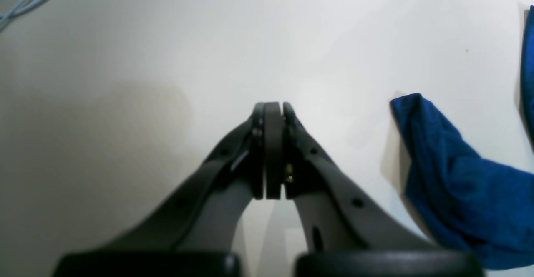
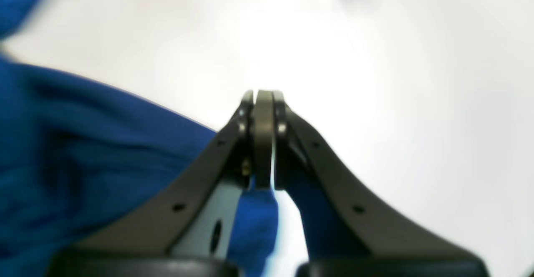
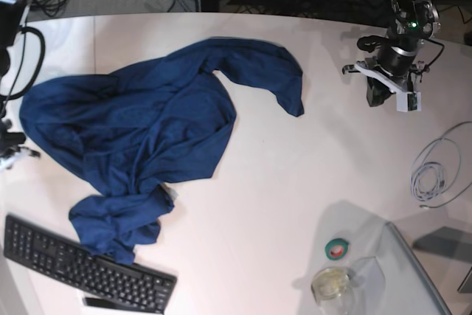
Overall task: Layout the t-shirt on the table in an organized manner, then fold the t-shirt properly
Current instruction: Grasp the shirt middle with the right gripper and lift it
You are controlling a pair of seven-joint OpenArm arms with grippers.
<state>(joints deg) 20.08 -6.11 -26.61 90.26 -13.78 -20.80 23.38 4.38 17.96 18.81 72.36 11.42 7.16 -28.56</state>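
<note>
**Item: t-shirt [image 3: 147,123].** Dark navy soft knit with no print. It lies crumpled across the left half of the base view on the table [image 3: 280,204]. One long flap arcs toward the upper centre, and a bunched lobe at the lower left rests on the keyboard [image 3: 81,263]. The cloth is limp and creased and will likely drag and stretch rather than slide as one piece.

**Item: table.** Smooth matt white with a curved far edge. It looks to have some grip, so expect the cloth to drag when you pull.

**Item: left gripper [image 1: 273,110].** Dark plastic fingers with flat pads pressed together on nothing. It hangs over bare table at the upper right of the base view. A blue fold shows at the right edge of its wrist view, near but not touching.

**Item: right gripper [image 2: 263,97].** Its pads are closed. Blue cloth fills the left of its blurred wrist view and shows beneath the fingers. You cannot tell whether any fabric is nipped.

**Step in hand, as judged:** spreading the shirt; folding has not begun.
- Confirm a real pinch on a hem or shoulder seam, not a loose ridge.
- Bring the left gripper to the nearest flap.
- Lift the lower lobe off the keyboard before you draw the cloth taut.
- Pull the two holds apart low and slowly.

**Sundries, lower right:** green tape roll [image 3: 338,248], clear jar [image 3: 332,283], coiled pale cable [image 3: 431,171]. Keep the cloth away from them.
</note>
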